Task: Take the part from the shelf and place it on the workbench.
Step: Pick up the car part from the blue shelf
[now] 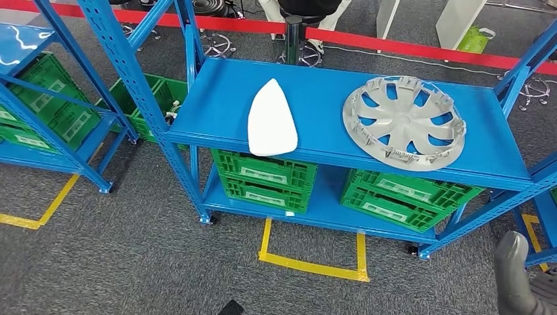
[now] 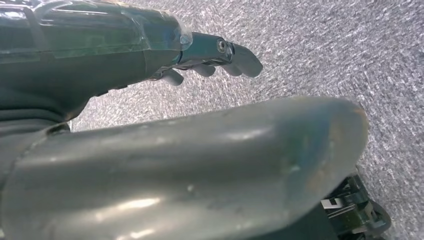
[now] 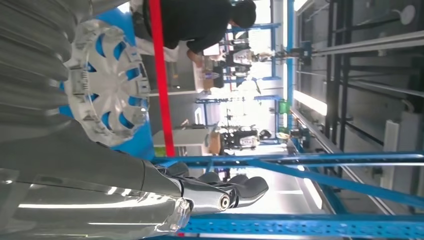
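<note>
The left hand (image 2: 215, 57) hangs over the grey carpet with its fingers loosely extended, holding nothing. On the blue shelf (image 1: 217, 98), the white part (image 1: 271, 119) lies toward the left of the top board, and the grey wheel cover (image 1: 404, 122) lies well apart on the right. Both are untouched, so nothing appears done yet. The right hand (image 3: 220, 195) is raised near the shelf's right end, fingers apart and empty.
</note>
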`<state>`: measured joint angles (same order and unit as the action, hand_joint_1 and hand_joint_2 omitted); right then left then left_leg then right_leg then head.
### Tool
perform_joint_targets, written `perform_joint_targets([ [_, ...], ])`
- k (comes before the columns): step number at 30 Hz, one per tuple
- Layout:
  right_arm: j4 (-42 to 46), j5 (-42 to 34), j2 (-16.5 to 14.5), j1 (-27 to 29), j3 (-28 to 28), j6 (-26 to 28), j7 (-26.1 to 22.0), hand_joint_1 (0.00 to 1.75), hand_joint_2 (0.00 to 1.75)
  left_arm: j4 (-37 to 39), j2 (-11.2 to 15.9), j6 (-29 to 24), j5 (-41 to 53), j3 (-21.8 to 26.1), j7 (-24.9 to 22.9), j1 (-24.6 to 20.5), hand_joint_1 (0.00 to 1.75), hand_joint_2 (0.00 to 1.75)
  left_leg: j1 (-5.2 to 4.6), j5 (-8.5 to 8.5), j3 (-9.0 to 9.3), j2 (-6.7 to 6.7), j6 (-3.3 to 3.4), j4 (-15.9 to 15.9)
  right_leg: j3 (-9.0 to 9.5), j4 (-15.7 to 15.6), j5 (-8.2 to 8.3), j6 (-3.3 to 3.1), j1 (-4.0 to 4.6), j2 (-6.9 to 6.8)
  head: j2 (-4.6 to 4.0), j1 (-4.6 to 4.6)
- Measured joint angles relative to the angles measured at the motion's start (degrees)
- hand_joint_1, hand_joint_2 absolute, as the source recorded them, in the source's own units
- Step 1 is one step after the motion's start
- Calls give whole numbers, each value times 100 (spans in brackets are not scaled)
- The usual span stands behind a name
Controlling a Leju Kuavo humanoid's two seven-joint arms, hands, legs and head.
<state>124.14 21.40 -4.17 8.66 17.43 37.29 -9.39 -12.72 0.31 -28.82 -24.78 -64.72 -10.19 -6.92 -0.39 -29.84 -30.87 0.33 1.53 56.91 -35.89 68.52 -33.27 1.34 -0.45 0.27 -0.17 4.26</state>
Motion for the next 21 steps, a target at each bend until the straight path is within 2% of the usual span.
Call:
perform_joint_targets([
  [1, -8, -39, 17, -15, 15, 0, 56, 0, 131, 2, -9, -4, -1, 0, 0, -2, 0, 0, -10, -10, 18, -4, 1, -3, 178, -390, 205, -45, 9, 1, 0, -1],
  [2, -15, -118, 39, -36, 27, 0, 122, 0, 175, 4, -20, -14, -1, 0, 0, -6, 0, 0, -24, -21, 24, -8, -7, 3, 335, -739, 351, -88, 21, -1, 0, -1],
  [3, -23, -228, 62, -66, 36, 0, 199, 0, 175, 5, -30, -31, -3, 0, 0, -10, 0, 0, -31, -27, 17, -10, -23, 8, 442, -984, 417, -125, 35, -4, 0, -4],
  [4, -37, -364, 90, -97, 43, 1, 293, 0, 175, 5, -42, -48, -8, 0, 0, -12, 0, 0, -32, -27, 2, -8, -44, 11, 487, -1096, 412, -149, 48, -5, 0, -7],
  [6, -76, -595, 149, -171, 48, 0, 468, 0, 175, 7, -60, -88, -23, 0, 0, -16, 0, 0, -31, -27, -14, 3, -97, 12, 500, -1171, 409, -175, 46, -7, 0, -12],
  [8, -123, -691, 205, -279, 47, 0, 588, 0, 175, 8, -69, -111, -36, 0, 0, -22, 0, 0, -22, -146, -66, -7, -164, 143, 527, -1241, 450, -208, 16, -15, 0, -3],
  [9, -148, -705, 228, -336, 46, 0, 626, 0, 175, 9, -68, -115, -39, 0, 0, -25, 0, 0, -7, -289, -170, -21, -203, 365, 539, -1272, 469, -222, -1, -24, 0, 1],
  [11, -199, -703, 271, -400, 42, 0, 675, 0, 175, 10, -67, -108, -39, 0, 0, -22, 0, 0, 40, -634, -522, -43, -272, 1070, 536, -1277, 474, -235, -4, -42, 0, 6],
  [12, -227, -706, 294, -412, 40, 0, 698, 0, 175, 10, -67, -99, -37, 0, 0, -18, 0, 0, 63, -736, -691, -44, -300, 1387, 533, -1273, 472, -234, -4, -49, 0, 7],
  [13, -254, -710, 316, -419, 38, 0, 718, 0, 175, 11, -67, -88, -33, 0, 0, -13, 0, 0, 84, -729, -786, -42, -323, 1539, 532, -1265, 466, -230, -5, -55, 0, 7],
  [14, -278, -719, 336, -428, 36, 0, 733, 0, 175, 11, -66, -78, -28, 0, 0, -11, 0, 0, 105, -608, -779, -39, -341, 1481, 533, -1253, 456, -220, -9, -56, 0, 7],
  [15, -298, -730, 351, -439, 34, 0, 743, 0, 175, 12, -63, -68, -22, 0, 0, -11, 0, 0, 126, -405, -674, -34, -355, 1230, 536, -1234, 441, -204, -14, -53, 0, 7],
  [16, -316, -739, 366, -450, 33, 0, 744, 0, 175, 13, -61, -63, -19, 0, 0, -12, 0, 0, 143, -195, -511, -27, -363, 862, 539, -1208, 418, -179, -21, -50, 0, 7],
  [17, -332, -747, 379, -461, 33, 0, 744, 0, 175, 13, -63, -60, -16, 0, 0, -14, 0, 0, 147, -53, -351, -24, -361, 525, 533, -1172, 392, -145, -16, -43, 0, 8],
  [19, -364, -764, 406, -476, 33, 0, 744, 0, 175, 14, -67, -54, -12, -1, 0, -15, 0, 0, 137, 22, -194, -24, -309, 182, 511, -1124, 360, -74, -6, -31, 0, 2],
  [21, -394, -805, 435, -483, 34, 0, 740, 0, 175, 16, -68, -48, -8, -1, 0, -11, 0, 0, 120, 8, -195, -30, -219, 167, 505, -1126, 356, -14, -15, -26, 0, -6],
])
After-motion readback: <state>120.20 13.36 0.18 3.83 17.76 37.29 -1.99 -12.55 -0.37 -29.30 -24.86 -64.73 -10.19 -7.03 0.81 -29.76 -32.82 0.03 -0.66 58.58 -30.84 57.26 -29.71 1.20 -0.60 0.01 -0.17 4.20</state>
